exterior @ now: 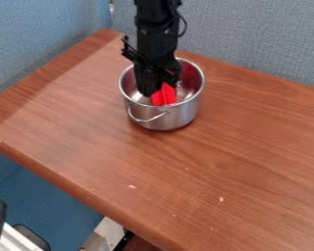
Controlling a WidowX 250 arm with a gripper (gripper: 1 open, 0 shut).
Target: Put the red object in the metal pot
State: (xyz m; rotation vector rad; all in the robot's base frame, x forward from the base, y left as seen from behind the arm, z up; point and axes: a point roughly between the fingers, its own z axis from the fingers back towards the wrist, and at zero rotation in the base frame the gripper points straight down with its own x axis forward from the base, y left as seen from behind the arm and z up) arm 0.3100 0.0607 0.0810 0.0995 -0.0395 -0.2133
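Note:
The metal pot (171, 115) stands on the far part of the wooden table, its thin wire handle hanging down its front. The red object (165, 95) sits inside the pot, leaning against the inner wall, with only its upper part showing. My gripper (152, 80) points straight down over the pot's mouth, just left of and above the red object. Its black fingers are drawn together and shut, and nothing shows between them. The lower end of the red object is hidden by the pot's wall.
The brown wooden table (186, 176) has its left and near edges close by, dropping off to the floor. A blue wall (251, 39) rises right behind the pot and the arm.

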